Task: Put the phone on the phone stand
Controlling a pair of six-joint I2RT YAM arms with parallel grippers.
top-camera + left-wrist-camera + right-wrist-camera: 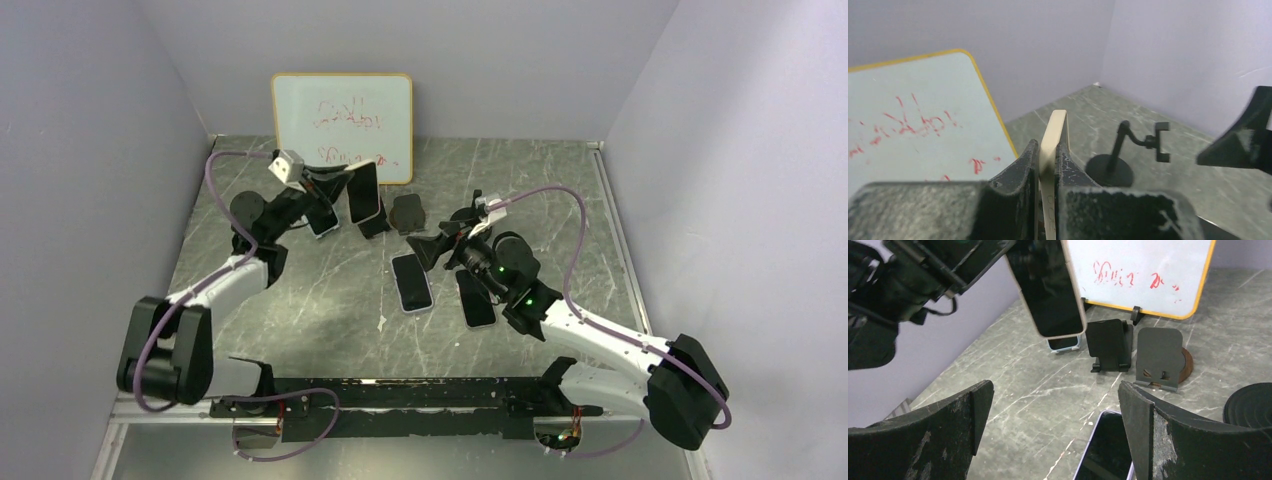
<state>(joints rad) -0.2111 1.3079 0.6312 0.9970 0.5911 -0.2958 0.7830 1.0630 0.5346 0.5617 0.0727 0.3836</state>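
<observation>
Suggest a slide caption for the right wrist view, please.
Left gripper holds a phone aloft near the black stand, framed by the open right gripper.

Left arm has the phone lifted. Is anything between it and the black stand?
Nothing visible. The phone, clamped in the left gripper, hangs near the black stand with open air between. A blue-cased phone sits beside the stand.

Left tool clamped on cream phone (edge-on), whiteboard w/ red scrawl left, black clip stand right
</observation>
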